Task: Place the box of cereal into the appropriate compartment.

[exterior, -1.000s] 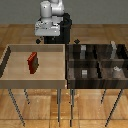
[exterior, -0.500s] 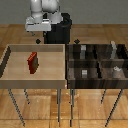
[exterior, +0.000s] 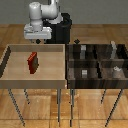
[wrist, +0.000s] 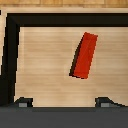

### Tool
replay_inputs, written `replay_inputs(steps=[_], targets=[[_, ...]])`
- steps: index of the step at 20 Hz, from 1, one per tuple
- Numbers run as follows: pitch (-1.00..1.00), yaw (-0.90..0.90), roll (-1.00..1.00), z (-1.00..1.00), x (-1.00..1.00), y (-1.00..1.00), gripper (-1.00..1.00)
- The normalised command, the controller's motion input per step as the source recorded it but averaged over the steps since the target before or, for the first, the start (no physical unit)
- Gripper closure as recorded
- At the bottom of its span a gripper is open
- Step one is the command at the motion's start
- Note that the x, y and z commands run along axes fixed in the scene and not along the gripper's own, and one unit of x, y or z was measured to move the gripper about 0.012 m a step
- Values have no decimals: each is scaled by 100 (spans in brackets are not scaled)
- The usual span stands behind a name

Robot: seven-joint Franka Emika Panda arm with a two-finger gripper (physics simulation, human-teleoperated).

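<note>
Box of cereal [exterior: 33, 63] stands upright in the light wooden tray [exterior: 10, 75], long axis vertical, nothing else with it. Dark compartment organiser [exterior: 95, 62], on the exterior view's right, holds small grey items. Gripper [wrist: 63, 102] above the tray, jaws spread wide, holding nothing. Arm has shifted toward the exterior view's left since earlier.

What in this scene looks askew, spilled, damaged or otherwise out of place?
Nothing looks spilled or damaged. The box of cereal stands alone in the light wooden tray, turned at an angle to its walls, not yet in the dark compartment bin. The tool hangs above the tray, apart from the box.
</note>
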Motion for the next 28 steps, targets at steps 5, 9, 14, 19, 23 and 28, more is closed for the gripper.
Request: replay_inputs(steps=[5, 9, 14, 19, 23, 28], targets=[[0, 0, 0, 0, 20, -50, -100], [0, 0, 0, 0, 75, 0, -100], [0, 0, 0, 0, 40, -20, -100], [0, 0, 0, 0, 0, 0, -100], [0, 0, 0, 0, -25, 25, -100], [0, 0, 0, 0, -20, 0, -100]])
